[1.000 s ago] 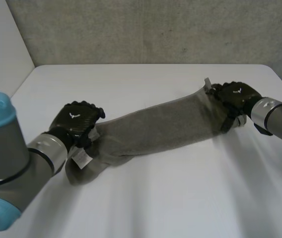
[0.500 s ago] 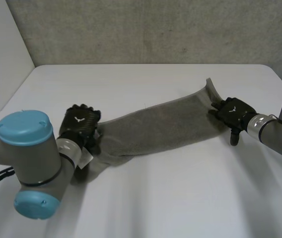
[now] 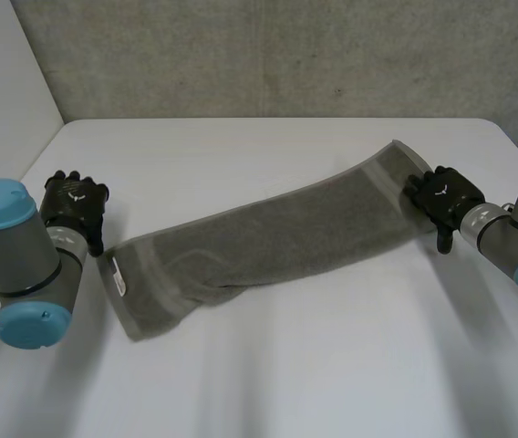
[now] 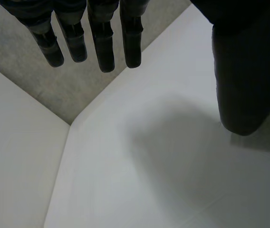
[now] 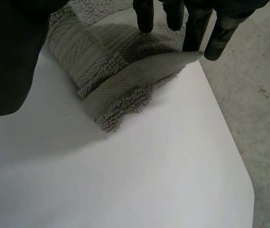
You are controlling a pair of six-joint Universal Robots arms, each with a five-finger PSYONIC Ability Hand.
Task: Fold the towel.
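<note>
The grey towel (image 3: 277,233) lies as a long folded strip slanting across the white table (image 3: 268,374), with a white label (image 3: 118,276) at its near left end. My left hand (image 3: 75,203) hovers left of that end, clear of the cloth. Its fingers (image 4: 101,42) are straight over bare table and hold nothing. My right hand (image 3: 443,193) is at the towel's far right end. There its straight fingers (image 5: 173,14) reach over the towel end (image 5: 111,71), whose edge curls up against the fingertips.
A grey wall runs behind the table, and the table's far right corner lies close beyond my right hand. Bare table stretches in front of the towel and behind it.
My left hand has let go of the towel's left end and drawn away to the left; that end now lies spread flat. My right hand shifted right with the other end.
</note>
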